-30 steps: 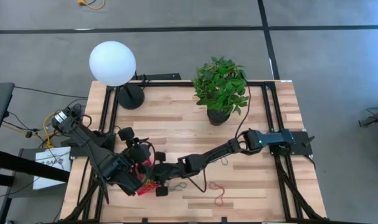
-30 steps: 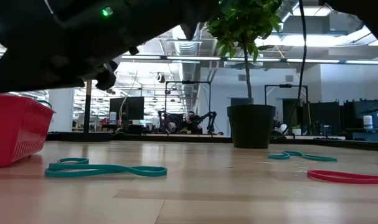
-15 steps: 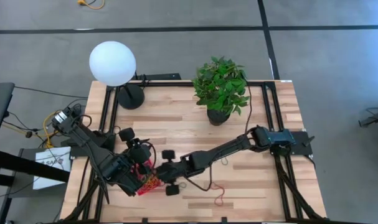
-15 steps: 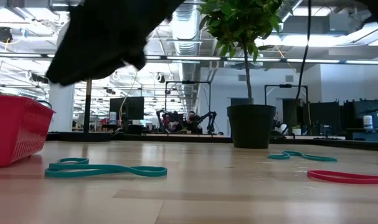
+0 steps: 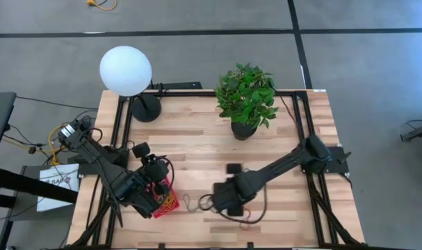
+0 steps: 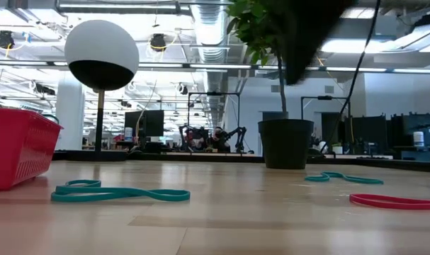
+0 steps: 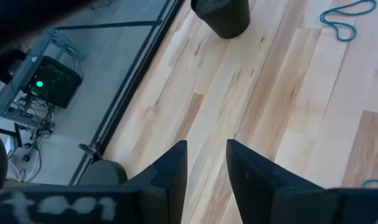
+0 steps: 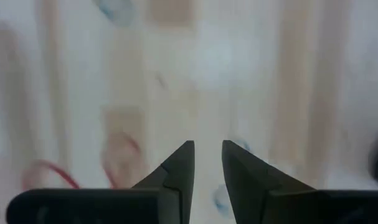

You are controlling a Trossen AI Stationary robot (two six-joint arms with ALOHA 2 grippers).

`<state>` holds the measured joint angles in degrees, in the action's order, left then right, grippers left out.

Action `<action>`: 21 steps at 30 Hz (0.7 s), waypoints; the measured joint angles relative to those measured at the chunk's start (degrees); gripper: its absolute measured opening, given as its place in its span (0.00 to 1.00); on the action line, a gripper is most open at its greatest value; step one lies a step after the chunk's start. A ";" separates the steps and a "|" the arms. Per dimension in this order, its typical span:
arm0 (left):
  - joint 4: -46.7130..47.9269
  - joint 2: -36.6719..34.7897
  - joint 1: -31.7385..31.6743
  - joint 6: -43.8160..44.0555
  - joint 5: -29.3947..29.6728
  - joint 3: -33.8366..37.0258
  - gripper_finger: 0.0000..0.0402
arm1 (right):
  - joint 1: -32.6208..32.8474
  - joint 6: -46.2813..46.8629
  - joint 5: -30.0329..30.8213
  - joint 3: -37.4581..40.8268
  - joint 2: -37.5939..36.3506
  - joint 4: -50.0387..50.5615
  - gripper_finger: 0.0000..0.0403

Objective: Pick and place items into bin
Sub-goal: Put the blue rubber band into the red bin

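Note:
The red mesh bin [image 5: 167, 202] stands near the table's left near corner, holding coloured loops; the low view shows its wall [image 6: 16, 152]. My left gripper [image 5: 158, 184] hovers just over the bin's far side, open and empty [image 7: 207, 162]. My right gripper [image 5: 224, 206] hangs above the table to the right of the bin, open and empty [image 8: 207, 163]. A green loop [image 5: 193, 203] [image 6: 119, 193] lies flat between bin and right gripper. A red loop [image 5: 245, 220] lies by the near edge [image 6: 395, 202]. Another green loop [image 6: 342, 177] lies near the plant pot [image 7: 347, 12].
A potted plant [image 5: 247, 104] stands at the far middle of the table, its black pot [image 6: 285, 143] on the wood. A white globe lamp [image 5: 126, 71] stands at the far left corner. Black rails [image 5: 297, 125] run along the table's sides.
My right gripper has drawn away from the bin, travelling toward the table's right over the green loop. In the low view its dark arm has swept from the left side out to the upper right, uncovering the lamp. The loops on the table have stayed put.

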<state>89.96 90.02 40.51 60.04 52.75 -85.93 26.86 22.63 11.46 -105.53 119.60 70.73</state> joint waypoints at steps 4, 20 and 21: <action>0.05 -0.02 0.43 0.74 -0.02 1.73 0.26 | 1.41 6.71 1.01 12.26 -8.64 -1.85 0.19; -29.74 0.02 1.97 8.67 -5.14 19.60 0.26 | -4.26 29.34 3.63 58.42 -33.04 -35.68 0.19; -32.79 0.00 1.99 6.85 -5.12 20.59 0.26 | -5.08 28.20 3.63 58.78 -32.28 -37.45 0.19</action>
<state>57.17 90.02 42.50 66.89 47.63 -65.34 21.77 50.82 15.09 -46.75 87.32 33.28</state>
